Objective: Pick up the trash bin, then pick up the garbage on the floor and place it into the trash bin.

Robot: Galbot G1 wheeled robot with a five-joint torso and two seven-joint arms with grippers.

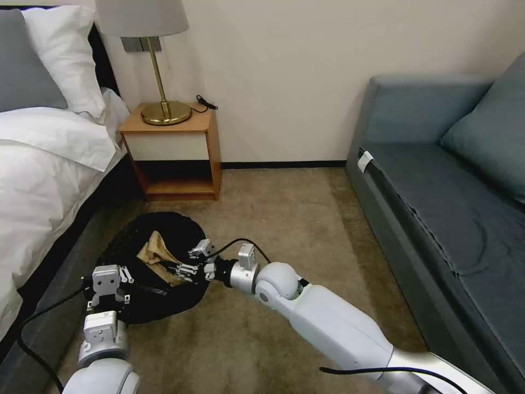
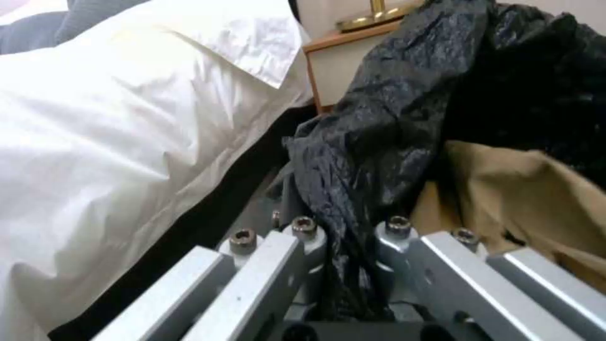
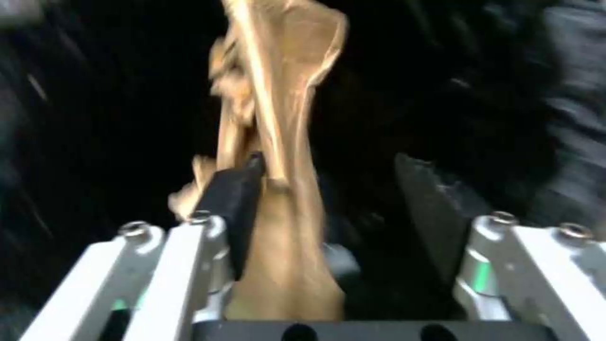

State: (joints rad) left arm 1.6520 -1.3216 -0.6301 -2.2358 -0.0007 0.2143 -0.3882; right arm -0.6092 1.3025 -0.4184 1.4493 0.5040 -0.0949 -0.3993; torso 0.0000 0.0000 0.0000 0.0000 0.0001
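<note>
Bedroom cleanup, lower left of head view.
Left gripper (image 1: 123, 272) clamps trash bin (image 1: 136, 306) bag rim; right gripper (image 1: 186, 269), jaws wide, hovers over brown paper scrap (image 1: 156, 250) inside. No other litter visible on carpet.

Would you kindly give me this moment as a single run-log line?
left tool: shut on bin bag rim, holding trash bin | right tool: open over bin | brown paper scrap: between its fingers, inside bin
</note>
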